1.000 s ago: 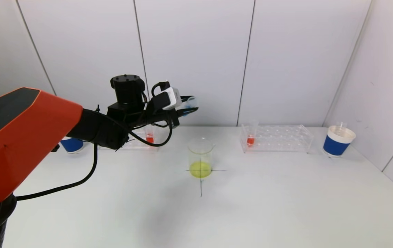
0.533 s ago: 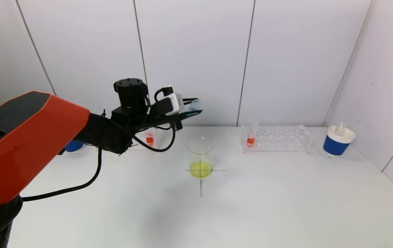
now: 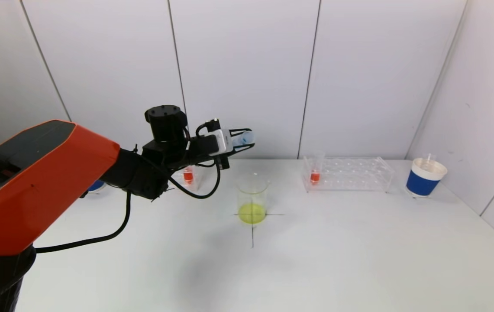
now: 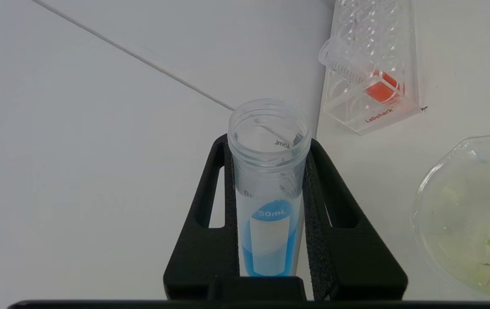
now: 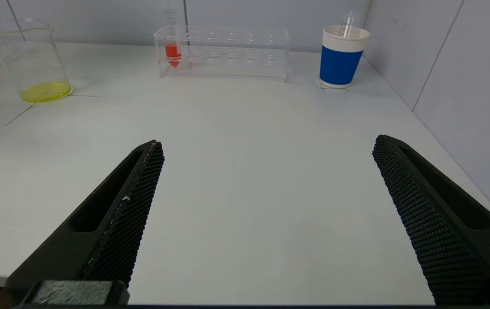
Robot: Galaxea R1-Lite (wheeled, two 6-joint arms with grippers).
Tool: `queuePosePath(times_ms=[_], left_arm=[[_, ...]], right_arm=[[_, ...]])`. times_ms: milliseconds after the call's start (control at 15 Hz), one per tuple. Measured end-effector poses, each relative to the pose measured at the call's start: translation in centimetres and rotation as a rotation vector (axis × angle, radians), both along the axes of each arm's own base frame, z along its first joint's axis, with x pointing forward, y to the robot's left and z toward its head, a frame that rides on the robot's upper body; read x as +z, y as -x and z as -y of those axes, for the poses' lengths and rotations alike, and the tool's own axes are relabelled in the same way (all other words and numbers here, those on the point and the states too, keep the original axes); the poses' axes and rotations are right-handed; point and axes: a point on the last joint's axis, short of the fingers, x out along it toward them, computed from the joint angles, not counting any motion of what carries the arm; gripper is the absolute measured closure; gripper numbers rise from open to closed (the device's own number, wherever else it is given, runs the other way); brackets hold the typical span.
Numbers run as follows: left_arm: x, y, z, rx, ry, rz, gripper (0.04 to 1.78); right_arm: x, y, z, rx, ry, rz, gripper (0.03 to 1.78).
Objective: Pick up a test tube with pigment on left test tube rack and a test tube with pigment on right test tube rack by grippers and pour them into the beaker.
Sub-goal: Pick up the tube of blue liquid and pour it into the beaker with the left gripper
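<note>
While "Labshark" marks the right rack (image 4: 371,68), the left end effector (image 4: 270,171) clamps a "50mL" blue-pigment tube (image 4: 269,189); the right end effector (image 5: 266,171) gapes wide.

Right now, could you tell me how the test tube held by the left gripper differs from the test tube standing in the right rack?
The held test tube lies roughly level above the table, clamped in the left gripper; the racked test tube stands upright in the right rack, untouched. The held tube holds blue pigment in its lower part; the racked one holds red-orange pigment at its bottom. Both are clear, open-topped tubes.
</note>
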Motion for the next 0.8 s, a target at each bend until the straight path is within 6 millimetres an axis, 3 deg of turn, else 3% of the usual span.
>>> queuePosePath(times_ms=[800], left_arm=[[-2.3,-0.1,0.0,-0.024,-0.105,0.153,1.37]], right_arm=[[0.0,0.0,0.0,0.000,0.000,0.000,0.04]])
